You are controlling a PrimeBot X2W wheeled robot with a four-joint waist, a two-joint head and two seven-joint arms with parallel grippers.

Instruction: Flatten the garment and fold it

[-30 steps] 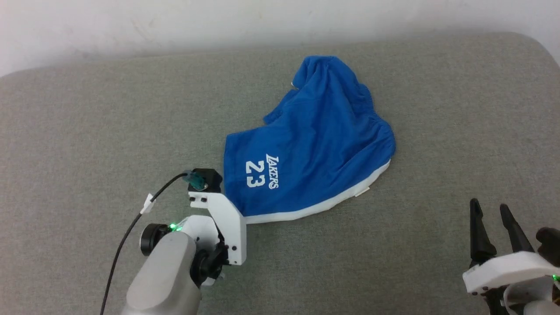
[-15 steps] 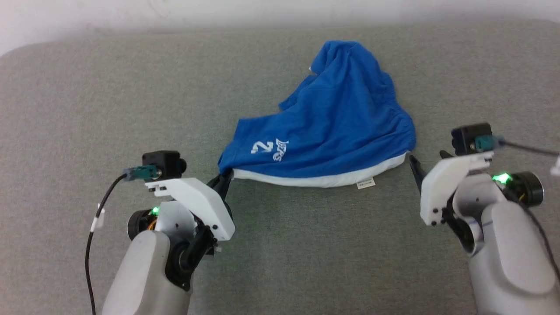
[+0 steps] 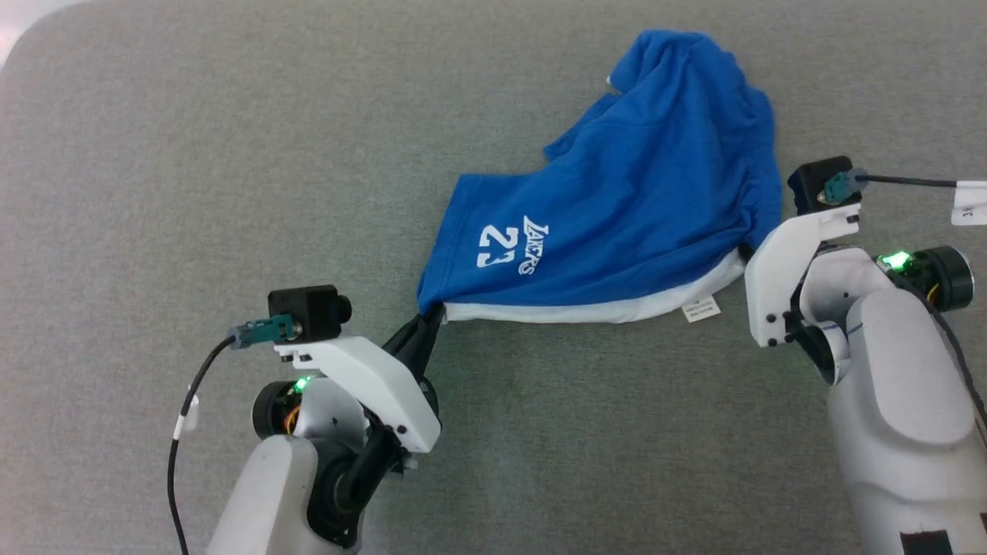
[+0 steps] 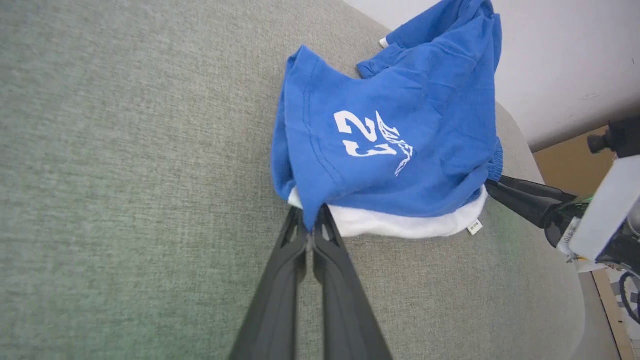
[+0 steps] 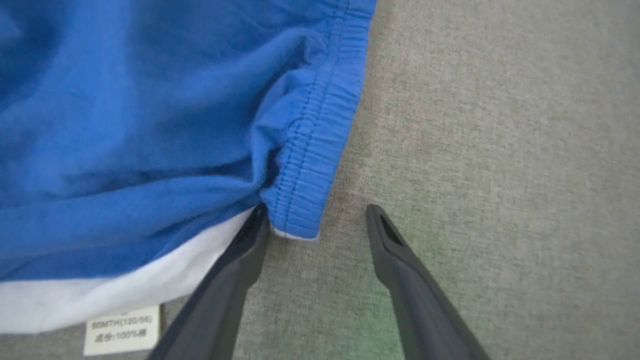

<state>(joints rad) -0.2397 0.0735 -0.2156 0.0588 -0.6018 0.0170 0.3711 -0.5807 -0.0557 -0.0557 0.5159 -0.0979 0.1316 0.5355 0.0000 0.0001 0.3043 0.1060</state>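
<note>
Lowered since the earlier frame, the right gripper (image 5: 316,210) is held wide open, empty, with the elastic waistband corner (image 5: 300,200) of the bright royal-blue soft fabric shorts (image 3: 617,208) between its fingers. The left gripper (image 3: 430,322) is clamped shut on the opposite hem corner (image 4: 310,220). The shorts lie rumpled on the grey fabric-covered tabletop (image 3: 193,193). Light, limp cloth is expected; it is best gripped at both corners and drawn taut.

Bright even light, soft shadows, slight blur, wide-angle wrist distortion
</note>
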